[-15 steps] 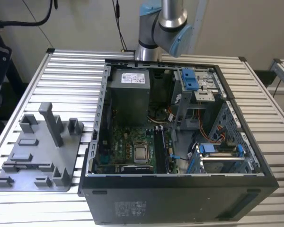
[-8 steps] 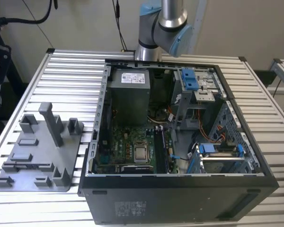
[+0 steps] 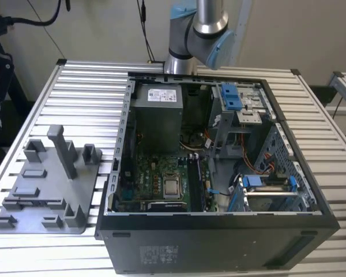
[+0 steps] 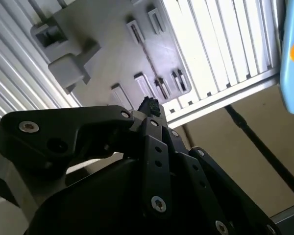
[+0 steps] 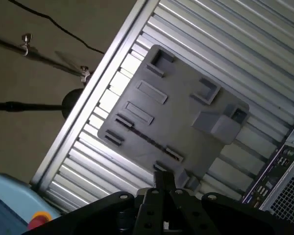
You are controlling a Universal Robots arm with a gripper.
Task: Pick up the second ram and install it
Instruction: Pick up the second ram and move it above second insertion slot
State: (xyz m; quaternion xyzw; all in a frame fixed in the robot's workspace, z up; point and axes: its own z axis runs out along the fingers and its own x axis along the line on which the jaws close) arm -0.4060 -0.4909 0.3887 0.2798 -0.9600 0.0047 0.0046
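Exterior view puts the grey tray [image 3: 51, 176] at nine o'clock of the open computer case [image 3: 219, 242]; in the first wrist view your gripper [image 5: 164, 183] hangs clenched above that tray.

The fixture tray [image 3: 40, 196] is plain grey on a table [image 3: 81, 98] of ribbed silver slats. The computer case [image 3: 219, 245] is black, its motherboard [image 3: 155, 173] green, brackets [image 3: 230, 95] blue, wires [image 3: 258, 164] seemingly orange. The gripper [image 5: 162, 180] is black.
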